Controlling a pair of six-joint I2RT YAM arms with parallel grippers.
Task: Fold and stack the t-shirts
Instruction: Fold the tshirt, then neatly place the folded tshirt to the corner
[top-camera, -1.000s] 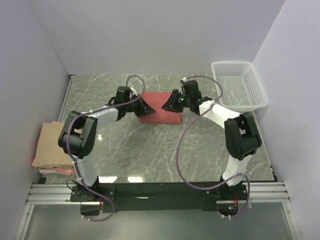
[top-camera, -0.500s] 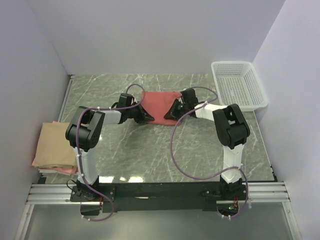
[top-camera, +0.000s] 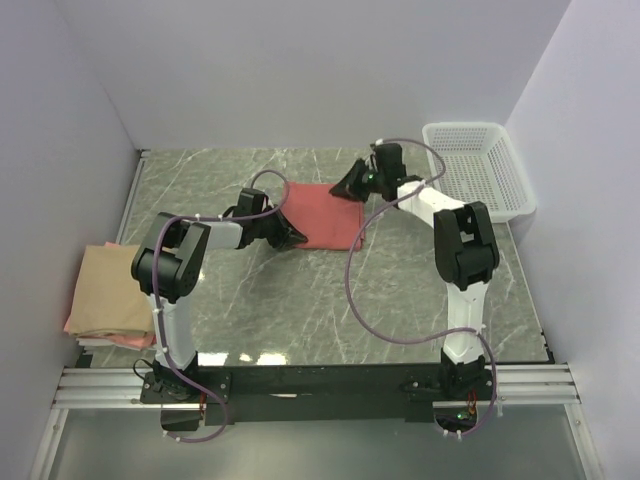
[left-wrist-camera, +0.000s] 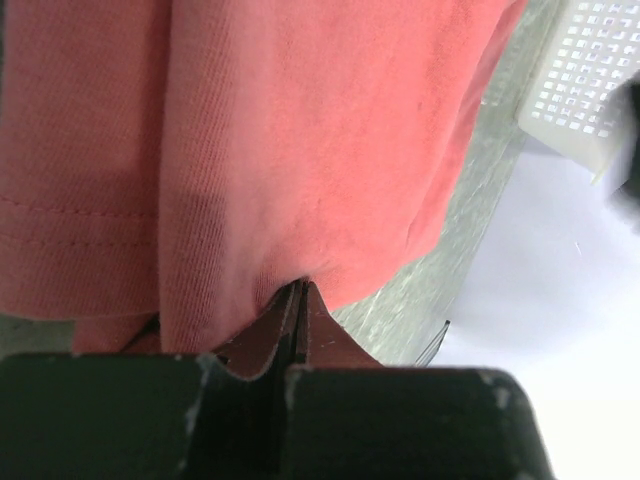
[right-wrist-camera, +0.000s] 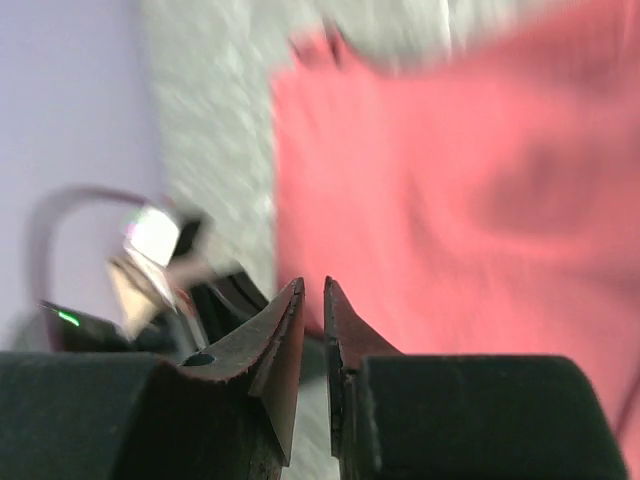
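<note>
The salmon-red t-shirt (top-camera: 322, 214) lies folded flat on the marble table, mid-back. My left gripper (top-camera: 294, 237) sits low at its near-left edge, jaws shut on the cloth; in the left wrist view the shirt (left-wrist-camera: 300, 140) fills the frame and bunches at the closed tips (left-wrist-camera: 298, 290). My right gripper (top-camera: 347, 188) hovers off the shirt's far-right corner, jaws a narrow gap apart and empty (right-wrist-camera: 313, 285), with the shirt (right-wrist-camera: 470, 190) blurred below. The tan-beige t-shirt (top-camera: 108, 285) lies folded at the table's left edge on the pink t-shirt (top-camera: 100, 338).
A white mesh basket (top-camera: 478, 170) stands at the back right, also in the left wrist view (left-wrist-camera: 590, 70). Grey walls close in the left, back and right sides. Bare marble (top-camera: 330, 300) spreads in front of the red shirt.
Both grippers lowered and spread the red shirt onto the table. Since then the right gripper moved back toward the far right corner. The left gripper stayed put.
</note>
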